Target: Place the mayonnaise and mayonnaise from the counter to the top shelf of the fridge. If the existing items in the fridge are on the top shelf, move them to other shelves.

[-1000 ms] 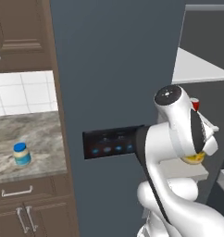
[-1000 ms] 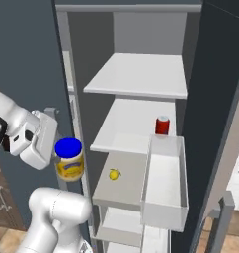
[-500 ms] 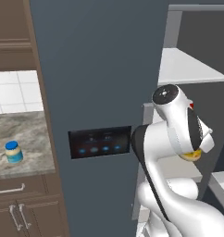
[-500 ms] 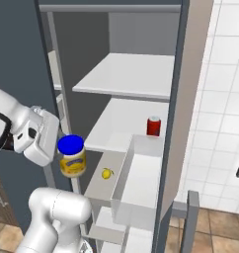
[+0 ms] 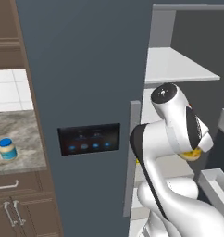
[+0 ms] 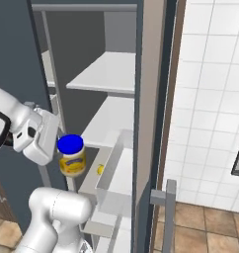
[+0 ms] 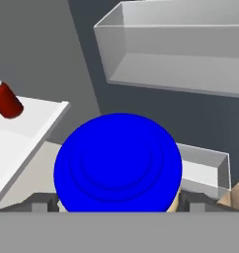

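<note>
My gripper (image 6: 67,159) is shut on the cream-yellow mayonnaise (image 6: 72,156) with the blue lid, held in front of the open fridge (image 5: 86,83) at middle-shelf height. In the hand view its blue lid (image 7: 118,165) sits between my fingertips (image 7: 40,202). The second mayonnaise (image 5: 8,149), whitish and pale blue, stands on the counter (image 5: 21,132) left of the fridge. The top shelf (image 6: 111,74) is bare where it shows. A red can (image 7: 7,101) stands on a white shelf (image 7: 27,128) to the left in the hand view. A small yellow lemon (image 6: 100,169) rests on a lower shelf.
The fridge door with its lit black panel (image 5: 88,139) and grey handle (image 5: 132,157) stands between the counter and the interior. A clear door bin (image 6: 116,173) juts out beside the held jar. A white tiled wall (image 6: 210,99) lies to the right.
Both base views have shifted, so the camera has moved: the fridge interior slid left in the right view and a tiled wall came in. The jar stays in my grip.
</note>
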